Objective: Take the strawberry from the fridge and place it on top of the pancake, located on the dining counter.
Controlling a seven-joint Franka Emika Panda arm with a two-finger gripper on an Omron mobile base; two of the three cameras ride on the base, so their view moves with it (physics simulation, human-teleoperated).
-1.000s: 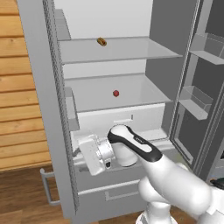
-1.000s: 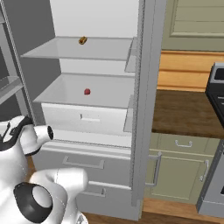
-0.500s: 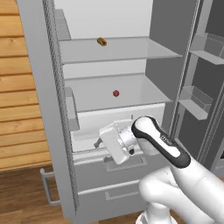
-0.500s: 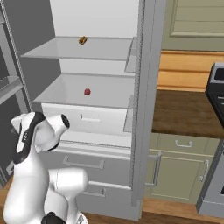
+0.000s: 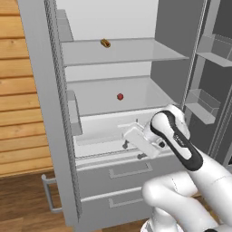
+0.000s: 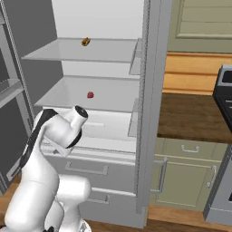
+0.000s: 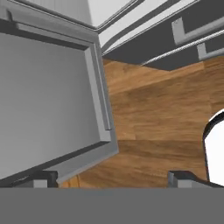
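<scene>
Wood floor (image 7: 144,131) lies under the jaws. The gripper (image 5: 129,136) is wide open and holds nothing. It hangs low in front of the open fridge (image 5: 45,113), by the closed drawers (image 5: 97,136). The strawberry (image 5: 120,96) sits on the shelf (image 5: 145,93) above and behind the jaws, well apart. Higher up, a small brown snack (image 5: 105,43) lies on the top shelf (image 5: 136,50).

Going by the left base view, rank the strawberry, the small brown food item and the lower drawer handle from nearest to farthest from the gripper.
From the gripper:
1. Lower drawer handle, just below it on the fridge front.
2. Strawberry, above it, on the middle shelf.
3. Small brown food item, highest, on the top shelf.
</scene>
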